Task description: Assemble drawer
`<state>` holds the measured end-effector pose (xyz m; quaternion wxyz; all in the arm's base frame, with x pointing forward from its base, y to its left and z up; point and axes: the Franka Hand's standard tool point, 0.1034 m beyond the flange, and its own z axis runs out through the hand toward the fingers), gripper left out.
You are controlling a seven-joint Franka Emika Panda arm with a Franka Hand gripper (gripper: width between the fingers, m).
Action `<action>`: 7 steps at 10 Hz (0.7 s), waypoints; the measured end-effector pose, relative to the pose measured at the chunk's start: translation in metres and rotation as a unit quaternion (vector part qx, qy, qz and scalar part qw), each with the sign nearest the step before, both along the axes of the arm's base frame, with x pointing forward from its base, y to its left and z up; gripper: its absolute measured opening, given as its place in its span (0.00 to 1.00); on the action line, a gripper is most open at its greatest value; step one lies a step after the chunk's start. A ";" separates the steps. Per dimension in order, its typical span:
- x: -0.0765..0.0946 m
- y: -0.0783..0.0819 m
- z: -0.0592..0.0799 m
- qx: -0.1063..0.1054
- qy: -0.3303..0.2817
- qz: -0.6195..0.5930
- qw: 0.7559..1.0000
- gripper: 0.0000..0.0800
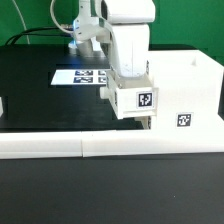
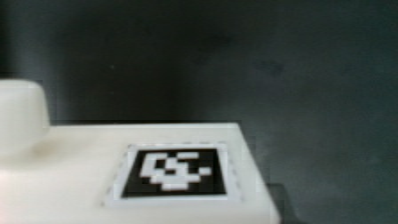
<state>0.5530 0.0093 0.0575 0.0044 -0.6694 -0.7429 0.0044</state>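
White tray (image 1: 139, 99) hangs just beside the shell (image 1: 186, 95); the gripper (image 1: 128, 85) is clenched. A tilted entry could jam it.

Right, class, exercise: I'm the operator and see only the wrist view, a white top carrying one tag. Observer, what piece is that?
Observer: It looks to be the small tray directly under the arm, with a tag facing the exterior camera.
Operator: What's next to it?
Observer: The large shell stands close on the exterior view's right.
Operator: And the marker board?
Observer: The marker board lies behind the arm, toward the exterior view's left.
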 end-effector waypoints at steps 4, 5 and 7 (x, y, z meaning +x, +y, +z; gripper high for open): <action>0.001 0.000 0.002 0.000 -0.002 -0.008 1.000 0.20; 0.002 0.001 0.007 -0.001 -0.004 -0.008 1.000 0.37; 0.004 -0.002 0.020 -0.006 0.000 -0.009 1.000 0.62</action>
